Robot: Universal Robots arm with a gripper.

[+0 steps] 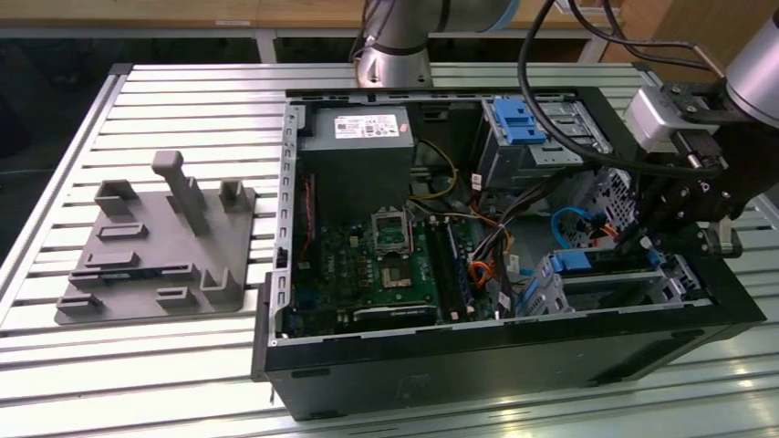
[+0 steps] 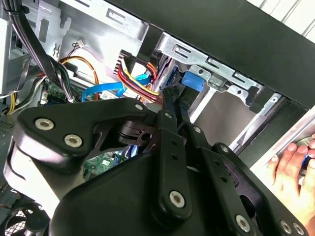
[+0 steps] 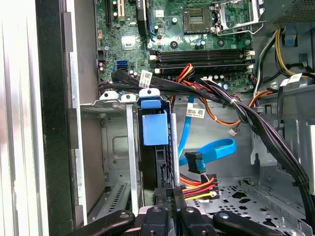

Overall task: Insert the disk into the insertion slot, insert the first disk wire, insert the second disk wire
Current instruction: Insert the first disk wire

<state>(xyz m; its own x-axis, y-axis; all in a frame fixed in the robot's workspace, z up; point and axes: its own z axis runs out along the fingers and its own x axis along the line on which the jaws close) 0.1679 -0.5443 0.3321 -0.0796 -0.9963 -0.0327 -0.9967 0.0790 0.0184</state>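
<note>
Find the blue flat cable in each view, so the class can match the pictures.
Exterior view: the blue flat cable loops inside the case, next to the disk.
Second wrist view: it lies beside the red-and-yellow wires, past the gripper, which grips their connector.
First wrist view: it curves beside the disk.
Shared landmark: the green motherboard.

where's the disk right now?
Exterior view's right, near corner of the case: the disk sits in the insertion slot, just below the tool, which is shut on a wire plug.
</note>
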